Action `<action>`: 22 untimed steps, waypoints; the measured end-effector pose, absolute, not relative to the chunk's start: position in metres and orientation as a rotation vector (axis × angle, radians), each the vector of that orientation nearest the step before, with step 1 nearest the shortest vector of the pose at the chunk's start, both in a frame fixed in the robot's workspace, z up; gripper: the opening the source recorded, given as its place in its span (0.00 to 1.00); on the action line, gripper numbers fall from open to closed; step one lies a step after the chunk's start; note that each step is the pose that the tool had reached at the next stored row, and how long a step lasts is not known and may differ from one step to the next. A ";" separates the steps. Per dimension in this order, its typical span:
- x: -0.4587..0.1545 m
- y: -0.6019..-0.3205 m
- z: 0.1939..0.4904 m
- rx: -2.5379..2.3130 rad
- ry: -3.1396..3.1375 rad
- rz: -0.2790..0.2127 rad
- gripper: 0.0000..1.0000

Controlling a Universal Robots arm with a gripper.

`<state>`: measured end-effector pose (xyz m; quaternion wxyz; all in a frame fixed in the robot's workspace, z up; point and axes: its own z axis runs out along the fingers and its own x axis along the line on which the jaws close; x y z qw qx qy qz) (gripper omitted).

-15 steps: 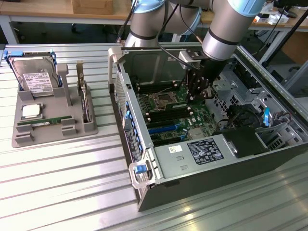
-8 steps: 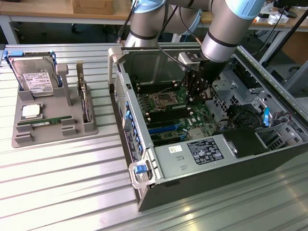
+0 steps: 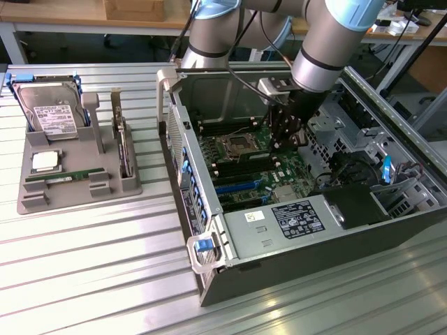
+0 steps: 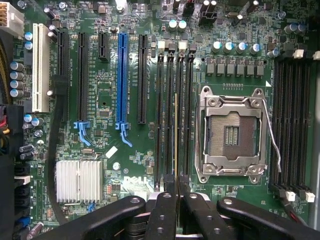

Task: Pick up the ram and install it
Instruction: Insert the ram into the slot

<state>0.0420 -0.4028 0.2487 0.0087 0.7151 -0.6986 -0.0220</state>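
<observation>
Install step judged in hand: long thin green ram stick (image 4: 176,135) was pinched edge-on by the black gripper (image 4: 176,197), fingers pressed together on it. It was held over the black memory slots (image 4: 170,115), at nine o'clock of the empty silver processor socket (image 4: 231,134); straight alignment into one slot was judged needed.

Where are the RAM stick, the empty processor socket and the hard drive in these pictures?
RAM stick (image 4: 176,135), wrist view: thin top edge, seen end-on.
Empty processor socket (image 4: 232,134), wrist view: centre contact field.
Hard drive (image 3: 50,112), exterior view: white label on top.
</observation>
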 end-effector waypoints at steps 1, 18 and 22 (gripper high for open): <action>0.042 -0.403 0.248 2.234 -2.183 -0.069 0.12; 0.031 -0.403 0.240 2.234 -2.183 -0.068 0.12; 0.020 -0.403 0.240 2.234 -2.183 -0.068 0.12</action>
